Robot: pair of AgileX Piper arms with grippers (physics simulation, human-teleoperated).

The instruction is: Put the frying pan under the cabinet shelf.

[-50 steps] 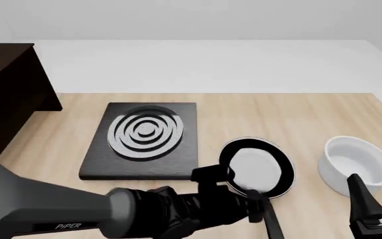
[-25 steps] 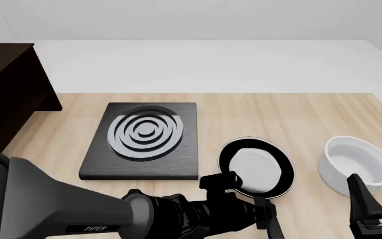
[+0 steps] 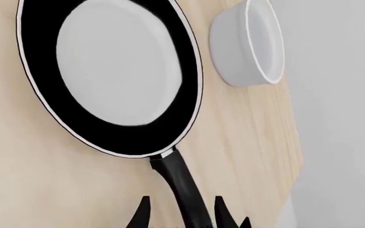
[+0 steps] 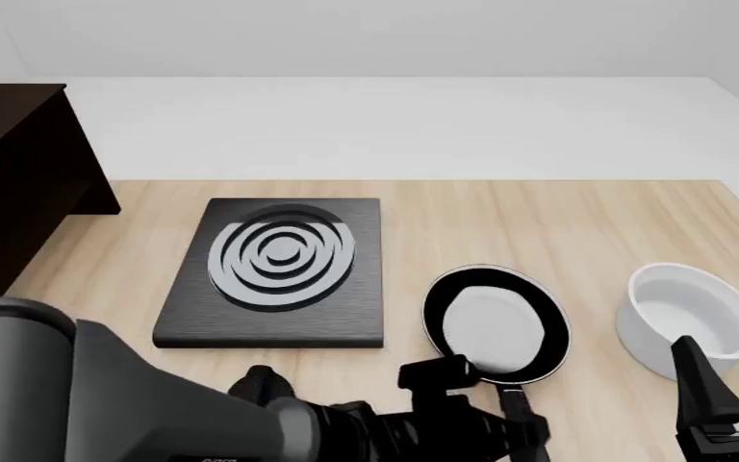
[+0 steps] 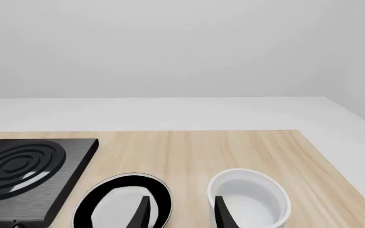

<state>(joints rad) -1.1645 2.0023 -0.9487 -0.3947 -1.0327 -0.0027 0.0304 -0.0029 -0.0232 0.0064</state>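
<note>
The frying pan [image 4: 496,323] lies flat on the wooden table right of centre, its black handle [image 4: 515,404] pointing toward the near edge. In the left wrist view the pan [image 3: 116,66] fills the frame and its handle [image 3: 184,187] runs between my two fingertips. My left gripper [image 3: 182,216] is open and straddles the handle; in the front view it [image 4: 523,433] sits low at the handle's end. My right gripper [image 4: 733,390] is open and empty at the near right, by the white bowl. The dark brown cabinet [image 4: 11,183] stands at the far left.
A flat black burner plate [image 4: 280,269] with grey rings lies left of the pan. A white bowl [image 4: 688,318] stands right of the pan, also in the right wrist view [image 5: 249,199]. My left arm's bulk covers the near left of the table.
My left arm has drawn back toward the near edge, bringing its gripper down along the pan's handle. The pan, bowl and right arm have not moved.
</note>
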